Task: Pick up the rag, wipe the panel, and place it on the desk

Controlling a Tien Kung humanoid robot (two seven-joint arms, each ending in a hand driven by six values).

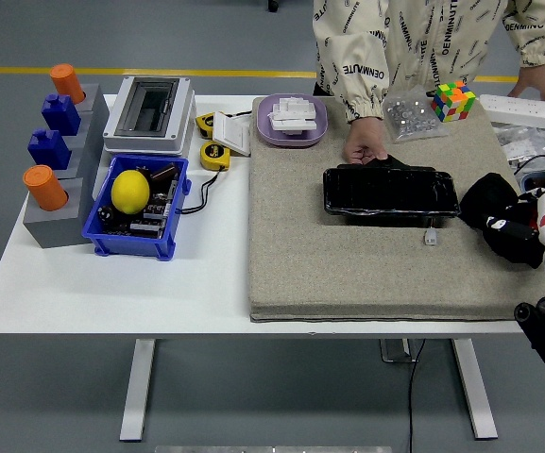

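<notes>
The right hand [510, 229] – at the bench's [111, 283] 3 o'clock edge – has come down to a crumpled black rag [495, 201] beside the glossy black rectangular panel [390, 192].

Workshop: grey floor [83, 38], yellow line [111, 71].

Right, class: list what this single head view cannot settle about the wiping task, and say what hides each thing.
- Right hand: black against the black rag, so whether its fingers grip the rag cannot be told.
- Left hand: out of frame.
- Panel: its far edge is partly covered by the person's hand.
- Small connector near the panel: too small to identify.
- Blue bin: parts under the lemon are hidden.
</notes>
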